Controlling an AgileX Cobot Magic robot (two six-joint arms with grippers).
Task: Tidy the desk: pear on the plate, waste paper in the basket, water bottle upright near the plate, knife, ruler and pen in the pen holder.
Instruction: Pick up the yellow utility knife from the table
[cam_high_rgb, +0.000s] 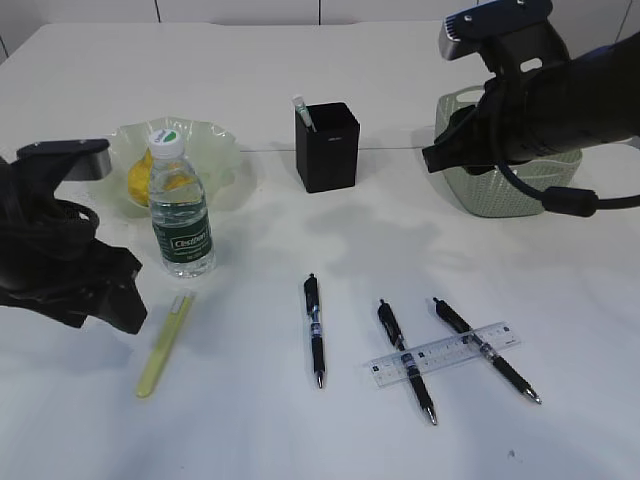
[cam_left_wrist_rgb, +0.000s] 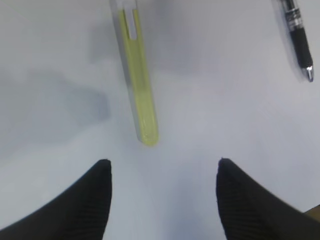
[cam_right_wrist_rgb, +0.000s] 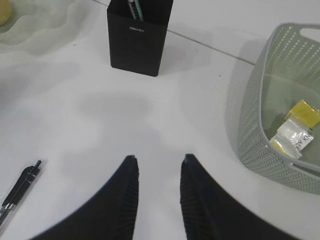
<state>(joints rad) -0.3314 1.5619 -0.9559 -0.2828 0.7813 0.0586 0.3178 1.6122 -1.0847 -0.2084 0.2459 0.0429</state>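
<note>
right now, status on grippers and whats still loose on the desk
Both grippers open, empty. Ruler lies across two pens; third pen and yellow knife loose. Nothing blocking holder.

The big white flat desk (cam_high_rgb: 300, 440) holds a wavy pale green glass plate (cam_high_rgb: 215, 150), a clear water bottle (cam_high_rgb: 181, 215), a black square pen holder (cam_high_rgb: 328, 150), a green woven basket (cam_high_rgb: 500, 190), a yellow-green plastic knife (cam_high_rgb: 165, 345), three black pens (cam_high_rgb: 316, 330) and a clear plastic ruler (cam_high_rgb: 445, 353).
</note>
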